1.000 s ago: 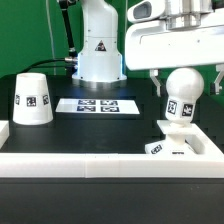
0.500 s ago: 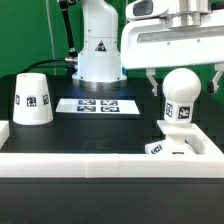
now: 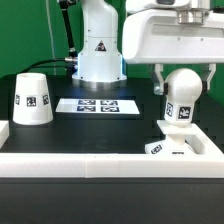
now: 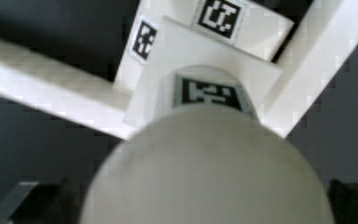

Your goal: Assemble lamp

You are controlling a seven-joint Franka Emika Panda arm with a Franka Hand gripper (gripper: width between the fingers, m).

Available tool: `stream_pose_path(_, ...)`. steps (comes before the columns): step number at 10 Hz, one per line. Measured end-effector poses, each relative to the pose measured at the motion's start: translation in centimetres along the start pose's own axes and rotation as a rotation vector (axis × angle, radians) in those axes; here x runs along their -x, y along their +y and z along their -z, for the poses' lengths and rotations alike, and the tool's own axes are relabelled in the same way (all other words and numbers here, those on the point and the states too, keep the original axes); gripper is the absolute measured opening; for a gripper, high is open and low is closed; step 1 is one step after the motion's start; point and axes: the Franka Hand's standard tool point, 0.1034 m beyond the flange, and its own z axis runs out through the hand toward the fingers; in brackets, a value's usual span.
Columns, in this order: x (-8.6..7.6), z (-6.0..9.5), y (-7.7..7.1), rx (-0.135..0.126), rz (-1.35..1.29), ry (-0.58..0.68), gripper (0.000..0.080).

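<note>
The lamp's bulb (image 3: 184, 90), a white ball on a short tagged stem, stands upright on the small blocky base (image 3: 168, 149) at the exterior view's right. My gripper (image 3: 184, 82) is open, with one finger on each side of the ball, close to it. In the wrist view the bulb (image 4: 197, 165) fills the space between the dark fingers (image 4: 34, 202), and the base (image 4: 220, 25) lies beyond it. The cone shade (image 3: 32, 98) stands alone at the exterior view's left, far from the gripper.
The marker board (image 3: 98, 105) lies flat between the shade and the bulb. A white wall (image 3: 90, 165) runs along the front, with the base against its right corner. The arm's pedestal (image 3: 98, 50) stands at the back.
The gripper's fingers have come inward and now stand closer to the sides of the bulb. The bulb has turned a little; the base and shade have not moved.
</note>
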Motion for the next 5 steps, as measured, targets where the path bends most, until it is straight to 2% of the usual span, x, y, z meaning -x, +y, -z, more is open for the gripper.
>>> stream_pose_path(4, 0.25, -0.09, 0.35, 0.006, 0.231, -0.003, 0.0698)
stream_pose_path(5, 0.32, -0.12, 0.67, 0.013, 0.395, -0.01, 0.0698)
